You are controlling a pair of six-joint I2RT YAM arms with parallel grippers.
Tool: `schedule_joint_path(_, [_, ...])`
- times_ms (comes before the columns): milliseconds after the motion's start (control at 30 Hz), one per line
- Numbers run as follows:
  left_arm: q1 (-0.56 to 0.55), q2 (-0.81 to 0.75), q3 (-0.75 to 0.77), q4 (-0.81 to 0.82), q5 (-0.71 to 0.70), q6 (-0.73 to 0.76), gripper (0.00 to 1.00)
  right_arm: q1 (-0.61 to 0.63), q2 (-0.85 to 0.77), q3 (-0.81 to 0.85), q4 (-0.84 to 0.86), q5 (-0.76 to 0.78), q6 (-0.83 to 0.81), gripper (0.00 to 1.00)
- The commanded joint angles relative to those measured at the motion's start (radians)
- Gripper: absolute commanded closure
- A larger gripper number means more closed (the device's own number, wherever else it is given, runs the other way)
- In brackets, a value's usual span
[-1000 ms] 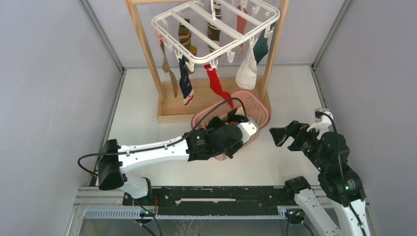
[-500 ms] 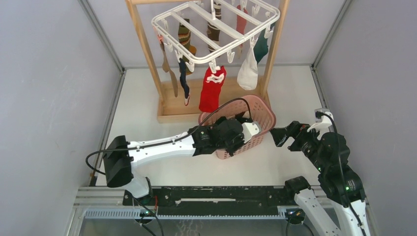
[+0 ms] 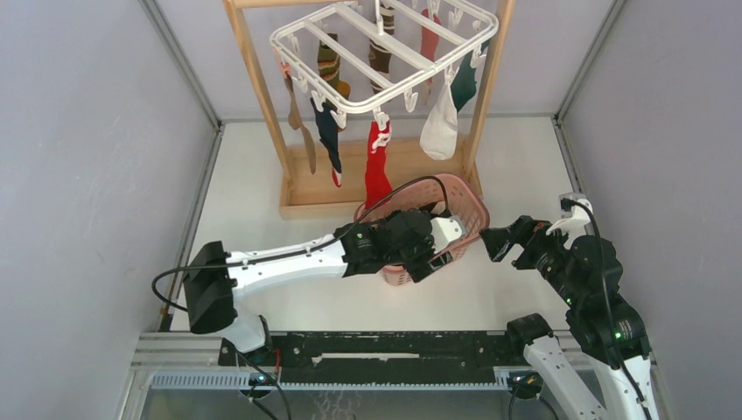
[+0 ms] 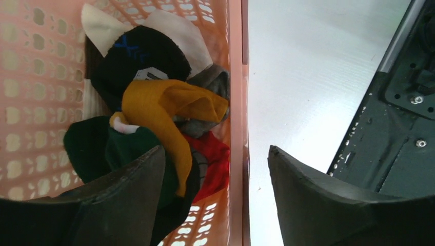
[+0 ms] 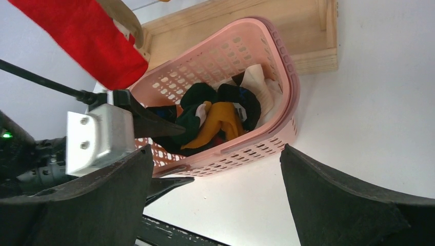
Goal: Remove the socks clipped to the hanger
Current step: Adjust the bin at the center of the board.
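Note:
The white hanger [image 3: 385, 54] hangs from the wooden stand. Clipped to it are several socks: red [image 3: 376, 171], navy [image 3: 331, 140], white [image 3: 437, 122], teal [image 3: 465, 81], tan [image 3: 303, 131] and striped [image 3: 328, 66]. My left gripper [image 3: 435, 256] is open at the near rim of the pink basket [image 3: 468, 199]. In the left wrist view the left gripper [image 4: 215, 159] straddles the basket wall [image 4: 237, 102], one finger inside and one outside, holding nothing. My right gripper [image 3: 497, 243] stands open and empty to the right of the basket. The red sock [image 5: 87, 36] shows in the right wrist view.
The basket [image 5: 279, 66] holds a heap of loose socks: mustard [image 4: 169, 107], black [image 4: 138, 56], green [image 4: 97, 148], red [image 4: 213, 164]. The wooden stand's base [image 3: 315, 197] lies just behind it. Grey walls close in both sides. A black rail [image 3: 376, 350] runs along the near edge.
My left gripper's jaws have gone from nearly shut at the basket's near wall to open. The basket shifted slightly right. The red sock swung out and hangs straighter now. The right arm held still.

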Motion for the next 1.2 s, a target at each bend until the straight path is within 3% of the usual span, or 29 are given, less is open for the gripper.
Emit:
schedule_joint_path(0, [0.000, -0.109, 0.102, -0.017, -0.017, -0.019, 0.19, -0.006, 0.000, 0.004, 0.022, -0.024, -0.014, 0.00])
schedule_joint_path(100, [-0.018, -0.138, 0.134, -0.061, -0.057, -0.026, 0.01, -0.006, 0.002, -0.019, 0.033, -0.037, -0.018, 0.00])
schedule_joint_path(300, [-0.064, -0.212, 0.147, -0.116, -0.146, -0.059, 0.00, -0.006, 0.013, -0.073, 0.065, -0.090, 0.010, 0.00])
schedule_joint_path(633, [-0.158, -0.449, 0.020, -0.194, -0.391, -0.364, 0.00, -0.005, 0.005, -0.185, 0.139, -0.157, 0.081, 0.00])
schedule_joint_path(933, [-0.190, -0.698, -0.271, -0.235, -0.504, -0.689, 0.00, 0.003, -0.063, -0.249, 0.151, -0.186, 0.133, 0.00])
schedule_joint_path(1167, [-0.190, -0.734, -0.382, -0.213, -0.539, -0.800, 0.01, 0.007, -0.085, -0.252, 0.157, -0.219, 0.145, 0.00])
